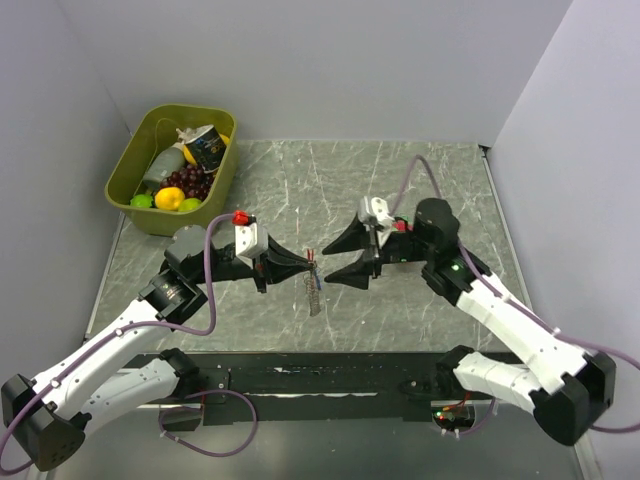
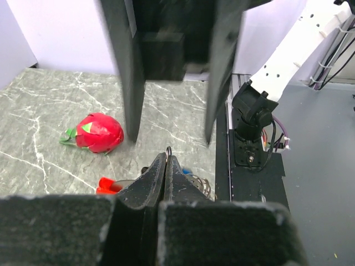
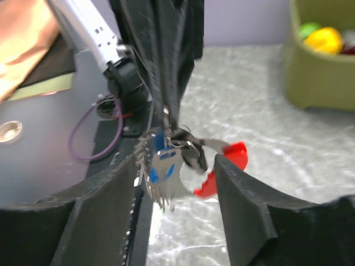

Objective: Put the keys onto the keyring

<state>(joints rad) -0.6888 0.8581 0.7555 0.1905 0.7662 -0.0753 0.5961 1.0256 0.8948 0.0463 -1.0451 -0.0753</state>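
Observation:
My left gripper (image 2: 168,158) is shut on a thin metal ring at the top of the keyring and holds the bunch above the table (image 1: 420,180). The keyring's red clip (image 3: 222,166) sits beside the fingertips and its silvery chain (image 2: 202,185) dangles below. A silvery key with a blue head (image 3: 162,166) hangs in the same bunch, which shows small in the top view (image 1: 315,292). My right gripper (image 3: 175,185) is open, its fingertips close to the hanging bunch without touching it. From above, the left gripper (image 1: 310,263) and the right gripper (image 1: 335,260) meet tip to tip.
An olive basket (image 1: 128,165) of toy fruit and a carton stands at the back left. A round red toy fruit with a green top (image 2: 100,133) lies on the marble table beyond the bunch. The black base rail (image 1: 330,375) runs along the near edge.

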